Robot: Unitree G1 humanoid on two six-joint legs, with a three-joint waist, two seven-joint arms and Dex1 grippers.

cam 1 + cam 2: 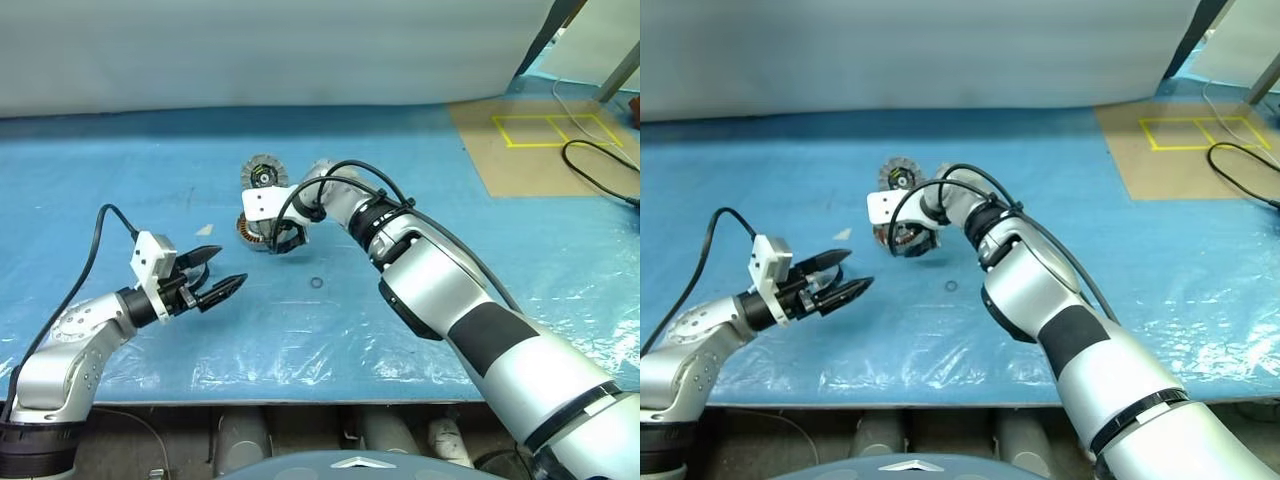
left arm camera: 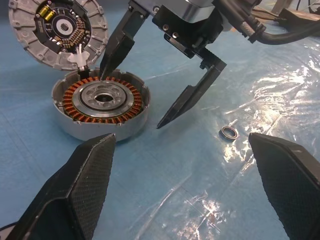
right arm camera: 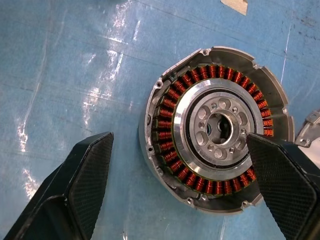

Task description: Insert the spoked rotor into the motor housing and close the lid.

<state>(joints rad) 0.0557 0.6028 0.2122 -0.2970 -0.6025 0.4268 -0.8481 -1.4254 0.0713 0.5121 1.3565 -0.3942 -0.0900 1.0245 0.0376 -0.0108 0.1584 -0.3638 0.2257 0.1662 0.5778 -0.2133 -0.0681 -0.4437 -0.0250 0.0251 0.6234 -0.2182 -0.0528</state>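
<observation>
**Hovering open-jawed over the motor housing**

Reaching down toward the blue plastic sheet (image 1: 330, 330), my right gripper (image 2: 131, 100) hangs just above the motor housing (image 3: 216, 131) with its two black fingers spread wide and nothing between them. From the left wrist view, one fingertip sits at the far rim of the housing, over the copper-brown windings, while the other points down at the bare sheet just beside the casing. Whether that first tip actually touches the rim, I cannot tell. Through my right wrist camera I look almost straight down into the housing: a ring of copper coils around a silver centre piece with a central hole, and one of my fingers overlapping its edge.

The lid (image 2: 54, 30) stands just behind the housing, its rim meeting the housing's far edge, with its segmented pale rim and dark centre facing me and a yellow-green mark showing near the middle.

My left gripper (image 1: 222, 272) is well apart from all this, held above the sheet on my left side, pointing toward the housing, fingers open and empty.

A small dark O-ring (image 1: 316, 283) rests flat on the sheet near the housing, on the side toward me.

I cannot make out the spoked rotor anywhere.
</observation>
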